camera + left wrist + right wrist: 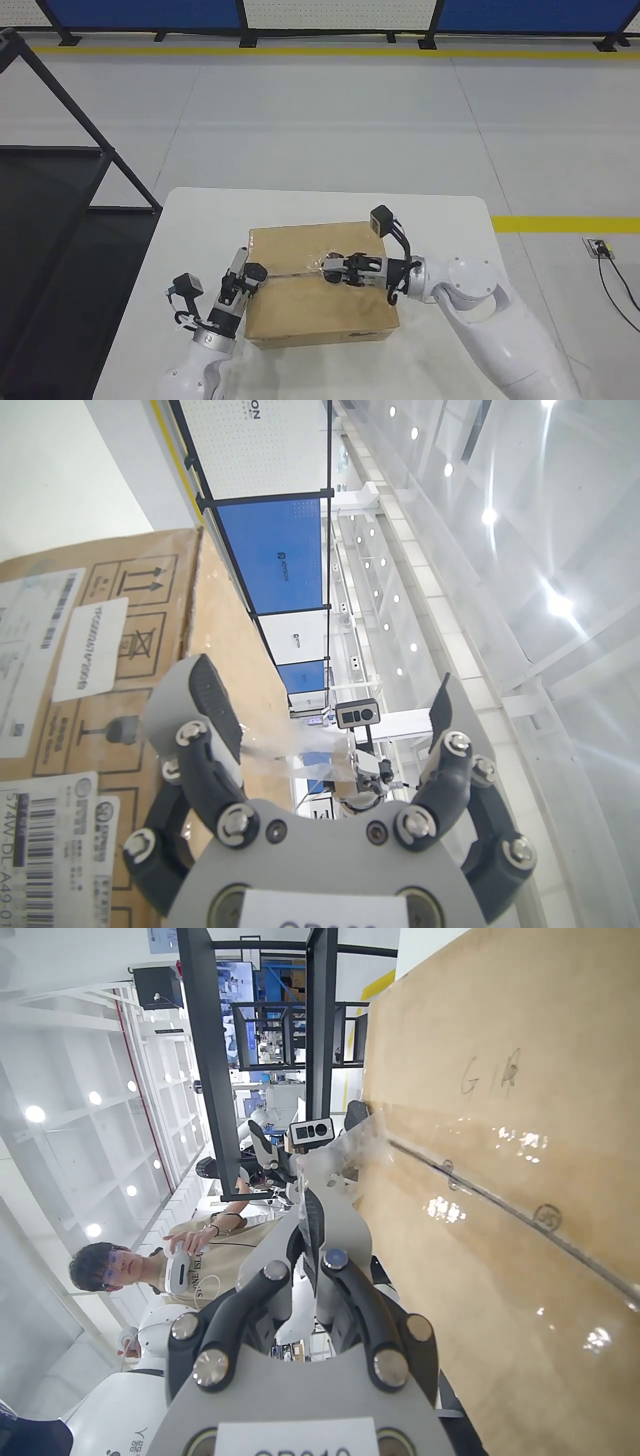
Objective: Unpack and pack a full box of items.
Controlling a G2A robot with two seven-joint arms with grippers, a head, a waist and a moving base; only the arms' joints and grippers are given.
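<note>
Status, L to R across the top view.

1. L claw [322, 675]: sits at the L end of the box [315, 310], level w/ the top edge. Fingers are spread wide w/ nothing gripped between them. In the L wrist view a lifted strip of clear tape [350, 1148] runs close by one pad [212, 695]; I cannot confirm contact.

2. Box: cardboard carton, resting near the middle of the white worktop [200, 215], long side facing me. Both top flaps lie flat and meet at the centre seam [500, 1208]. Glossy tape covers the seam along the stretch seen in the R wrist view.

3. Tape: one end is peeled up off the box top and bunched, approx. mid-seam. The rest appears bonded to the cardboard.

4. R claw [307, 1208]: positioned over the box top at the seam, arm coming in from the R side. Fingers are pinched together on the loose tape end.

Progress (my est.): very early. Step in hand is stripping the seal tape. Flaps are not yet raised, no contents are visible, and no items are out on the worktop. Remaining: finish tape removal, raise flaps, take all items out, then reload the box and close it.
</note>
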